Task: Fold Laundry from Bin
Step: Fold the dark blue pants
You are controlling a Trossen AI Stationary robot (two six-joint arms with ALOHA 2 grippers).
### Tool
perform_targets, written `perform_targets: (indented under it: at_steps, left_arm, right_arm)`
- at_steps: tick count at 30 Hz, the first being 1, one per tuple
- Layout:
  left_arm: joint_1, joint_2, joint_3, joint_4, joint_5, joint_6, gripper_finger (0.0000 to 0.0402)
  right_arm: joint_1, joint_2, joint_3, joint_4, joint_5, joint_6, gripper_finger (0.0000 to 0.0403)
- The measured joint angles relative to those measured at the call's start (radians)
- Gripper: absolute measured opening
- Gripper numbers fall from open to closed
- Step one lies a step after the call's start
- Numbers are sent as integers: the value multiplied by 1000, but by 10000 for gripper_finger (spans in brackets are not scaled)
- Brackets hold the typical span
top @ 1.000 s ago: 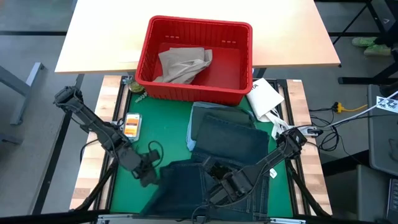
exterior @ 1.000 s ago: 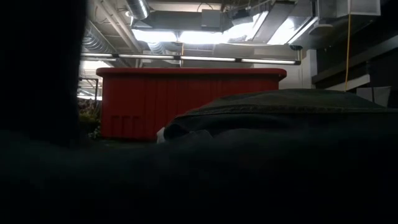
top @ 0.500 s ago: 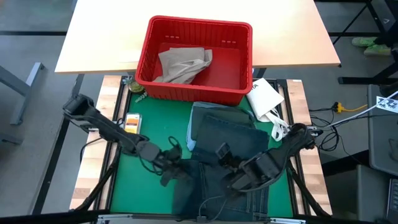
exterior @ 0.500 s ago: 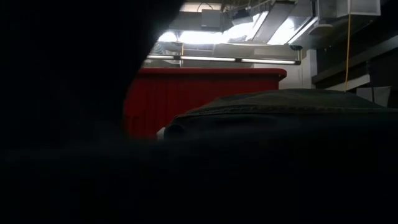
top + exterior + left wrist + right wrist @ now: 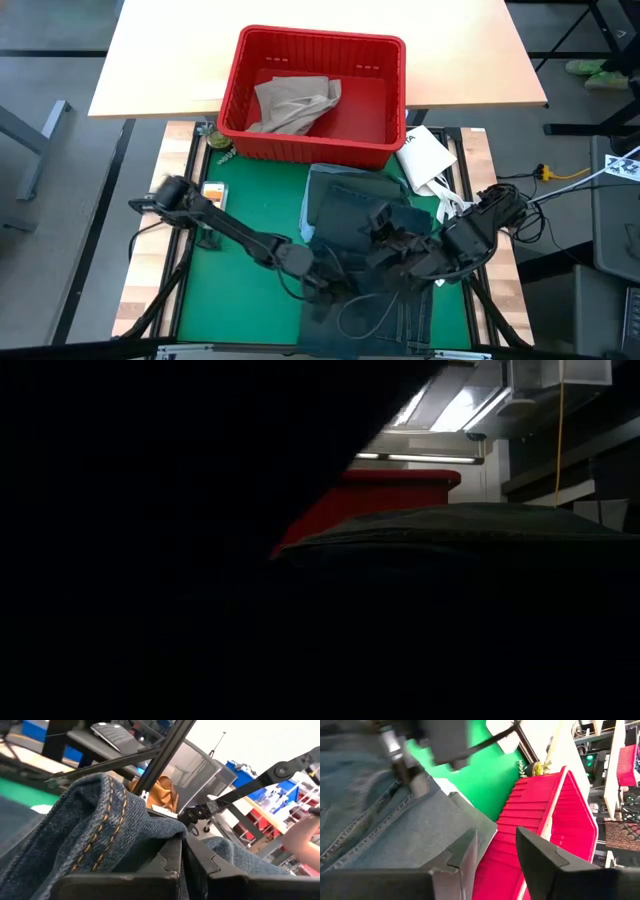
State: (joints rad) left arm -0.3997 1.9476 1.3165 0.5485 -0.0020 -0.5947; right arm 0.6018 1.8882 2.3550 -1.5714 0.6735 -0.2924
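Green matting underlies the denim jeans, so the left gripper, pinched shut on a seamed edge, should carry it flat across while the right gripper, jaws parted and empty, steadies the cloth.

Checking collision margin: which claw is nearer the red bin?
Right. The right claw sits over the folded stack just short of the red bin; the left claw is farther back, on the jeans.

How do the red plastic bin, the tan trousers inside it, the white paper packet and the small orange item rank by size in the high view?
1. Red ribbed plastic bin, clearly largest.
2. Tan khaki trousers, crumpled inside the bin.
3. White flat paper packet, beside the bin.
4. Small orange item on the green mat, partly hidden by the left arm.
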Motion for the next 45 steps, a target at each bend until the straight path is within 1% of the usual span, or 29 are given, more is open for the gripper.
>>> perform_targets:
  at_steps: [7, 14, 17, 25, 31, 35, 40, 42, 45]
  left_arm:
    - [4, 185, 198, -2, 19, 32, 0]
    - [11, 324, 320, -1, 19, 32, 0]
    - [19, 353, 324, -4, -3, 32, 2]
    - [41, 369, 324, -127, -111, 83, 12]
    - [35, 369, 324, -137, -112, 109, 13]
    - [18, 369, 324, -119, -112, 110, 14]
    - [9, 369, 324, -6, -106, 111, 13]
    - [12, 369, 324, 33, -113, 111, 10]
    - [16, 369, 324, 43, -136, 111, 7]
  right_arm:
    - [0, -4, 0, 0, 20, 0, 137]
    - [0, -4, 0, 0, 16, 0, 137]
    - [0, -4, 0, 0, 16, 2, 137]
    - [0, -3, 0, 0, 16, 12, 137]
    - [0, -3, 0, 0, 16, 11, 137]
    - [0, -2, 0, 0, 15, 11, 137]
    - [0, -2, 0, 0, 15, 8, 137]
    - [0, -2, 0, 0, 15, 7, 137]
    - [0, -2, 0, 0, 15, 7, 137]
